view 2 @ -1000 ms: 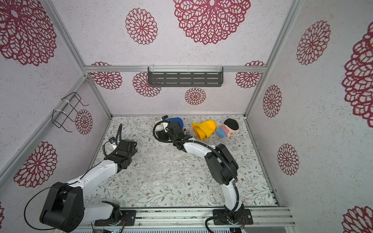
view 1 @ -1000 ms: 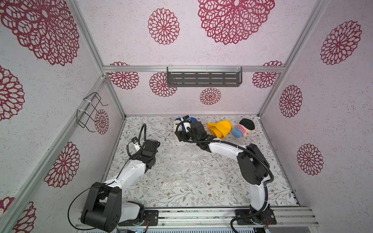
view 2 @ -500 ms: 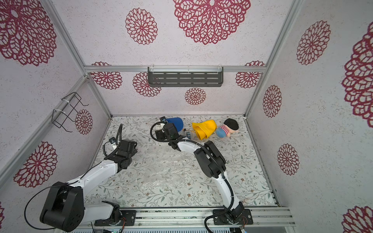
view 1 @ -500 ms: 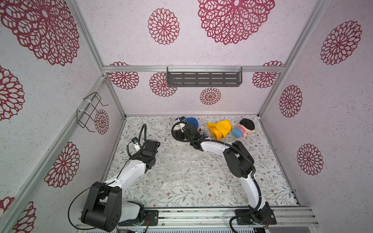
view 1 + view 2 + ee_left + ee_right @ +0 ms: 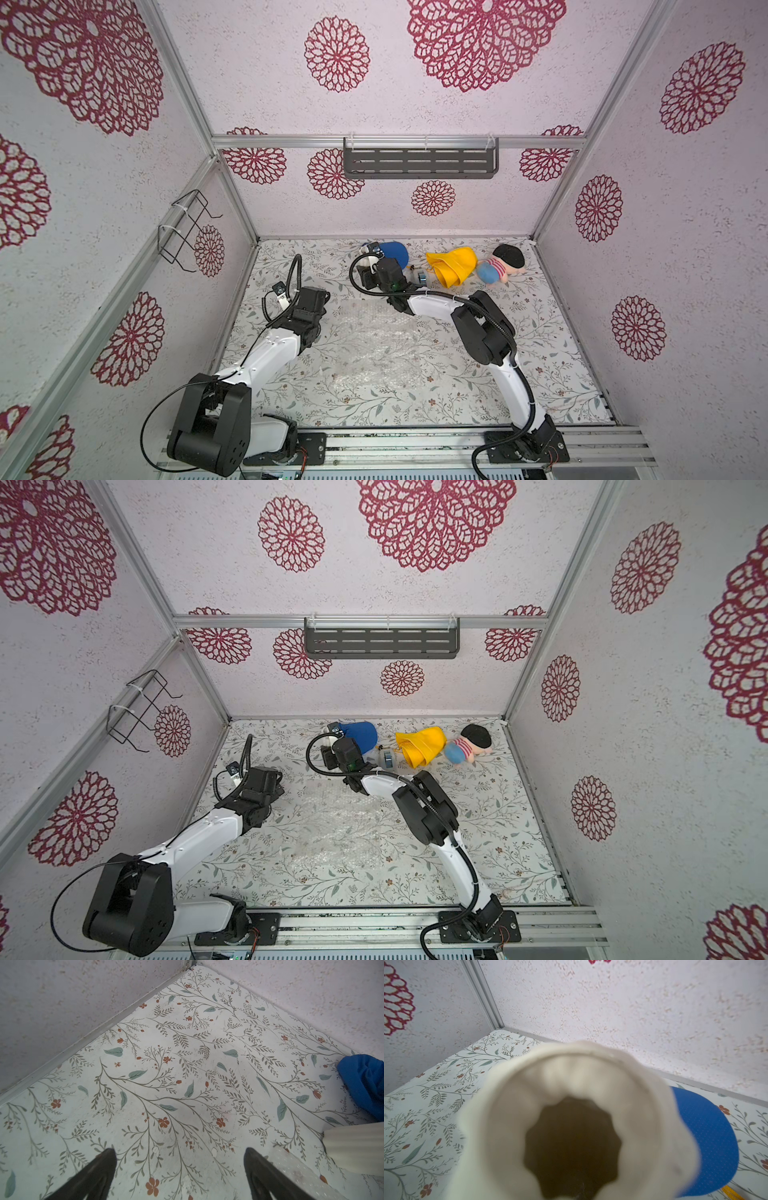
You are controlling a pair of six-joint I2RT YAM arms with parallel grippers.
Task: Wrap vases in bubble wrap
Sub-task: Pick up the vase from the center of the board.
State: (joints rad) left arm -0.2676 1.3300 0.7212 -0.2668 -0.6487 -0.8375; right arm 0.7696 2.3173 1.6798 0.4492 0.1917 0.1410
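Our right fingers (image 5: 368, 274) have edged up to the vase (image 5: 512, 1105), pickup likely next; their grip we cannot tell. Left fingers (image 5: 261, 1172) stay spread.

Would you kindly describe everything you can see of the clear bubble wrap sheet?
The clear bubble wrap sheet is translucent, shiny and crinkled, a rough rectangle of small bubbles lying spread on the floral-patterned table between the two arms. The pattern shows through it. One corner shows beside one of the fingers of the open left gripper.

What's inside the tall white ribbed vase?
Inside the tall white ribbed vase only wavy inner walls and a dark hollow show. Its bottom is too dark to see.
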